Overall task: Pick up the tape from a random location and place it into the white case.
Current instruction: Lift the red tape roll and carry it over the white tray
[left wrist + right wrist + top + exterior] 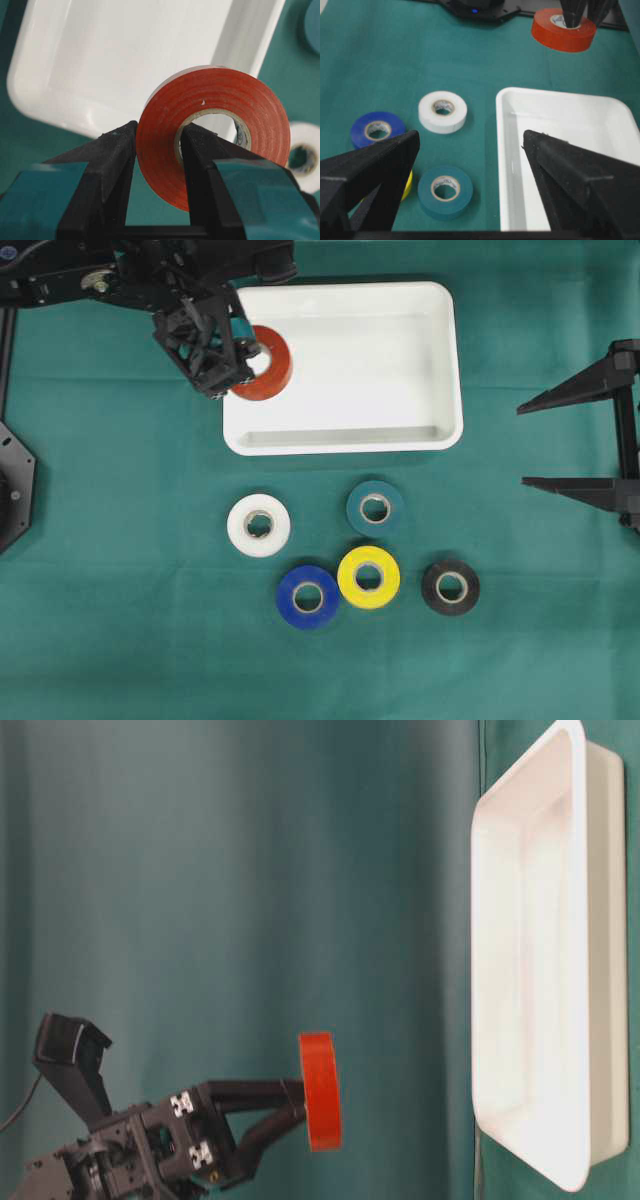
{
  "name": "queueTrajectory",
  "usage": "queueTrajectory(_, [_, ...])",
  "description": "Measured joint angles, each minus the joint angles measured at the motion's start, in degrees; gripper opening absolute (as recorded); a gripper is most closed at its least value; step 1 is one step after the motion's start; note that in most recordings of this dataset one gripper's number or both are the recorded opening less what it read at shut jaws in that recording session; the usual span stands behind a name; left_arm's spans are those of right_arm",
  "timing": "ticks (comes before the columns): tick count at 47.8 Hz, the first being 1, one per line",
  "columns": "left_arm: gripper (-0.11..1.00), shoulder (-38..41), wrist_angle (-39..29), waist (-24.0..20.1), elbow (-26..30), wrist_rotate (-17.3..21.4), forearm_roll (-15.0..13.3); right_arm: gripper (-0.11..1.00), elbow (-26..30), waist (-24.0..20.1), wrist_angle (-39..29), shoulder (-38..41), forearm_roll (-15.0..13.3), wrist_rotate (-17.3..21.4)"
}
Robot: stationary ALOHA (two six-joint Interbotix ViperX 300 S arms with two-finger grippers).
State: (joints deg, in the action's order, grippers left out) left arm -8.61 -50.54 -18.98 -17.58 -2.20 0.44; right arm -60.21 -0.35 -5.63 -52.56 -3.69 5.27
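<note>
My left gripper (243, 368) clamps the red tape (266, 363) above the case's (345, 440) left rim; right gripper (528, 444) gapes wide, well clear.

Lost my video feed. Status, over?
Left gripper shut on red tape, above white case edge. Right gripper open, idle. Path clear.

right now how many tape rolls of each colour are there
red tape: 1, held in the left claw
white tape: 1
teal tape: 1
blue tape: 1
yellow tape: 1
black tape: 1
total: 6
</note>
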Motion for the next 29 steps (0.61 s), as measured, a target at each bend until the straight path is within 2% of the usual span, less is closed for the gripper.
queueTrajectory(7, [0.21,2.9,1.41,0.09,2.81,0.09,0.0,0.92,0.09,0.0,0.0,0.09,-0.26,0.0])
queueTrajectory(29, [0.21,13.8,1.05,1.49,17.05,0.88,0.0,0.92,0.7,0.0,-0.44,0.0,-0.53,-0.09])
